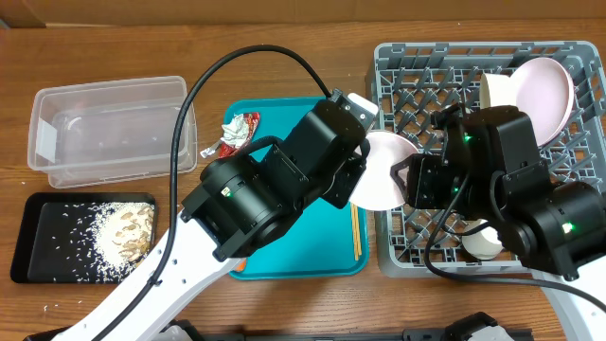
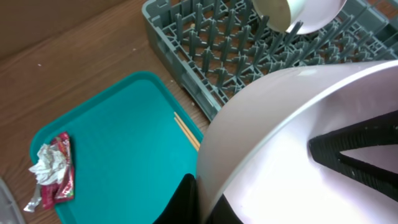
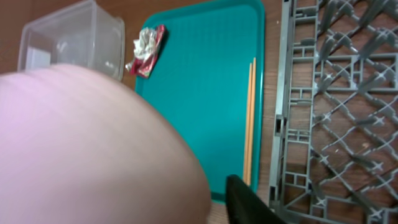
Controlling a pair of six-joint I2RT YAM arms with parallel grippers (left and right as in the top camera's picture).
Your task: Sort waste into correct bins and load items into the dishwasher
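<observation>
My left gripper [image 1: 363,180] [image 2: 208,199] is shut on the rim of a pale pink bowl [image 1: 383,175] [image 2: 280,124], held between the teal tray and the grey dish rack [image 1: 379,57] [image 2: 186,56] [image 3: 336,112]. My right gripper [image 1: 405,180] [image 3: 217,202] straddles the bowl [image 3: 93,143], with a small gap beside its visible finger. A large plate [image 1: 544,85], a bowl [image 1: 492,87] and a cup [image 1: 483,244] stand in the rack. Chopsticks [image 1: 356,232] [image 2: 186,132] [image 3: 250,118] and the red-and-white wrapper [image 1: 237,133] [image 2: 53,171] [image 3: 146,50] lie on the teal tray. A bit of carrot shows at the tray's front left corner.
The clear tub [image 1: 114,128] [image 3: 68,37] stands at the back left. The black tray [image 1: 38,237] in front of it holds rice scraps [image 1: 123,232]. The teal tray [image 1: 303,256] [image 2: 124,137] [image 3: 199,93] lies between the bins and the rack.
</observation>
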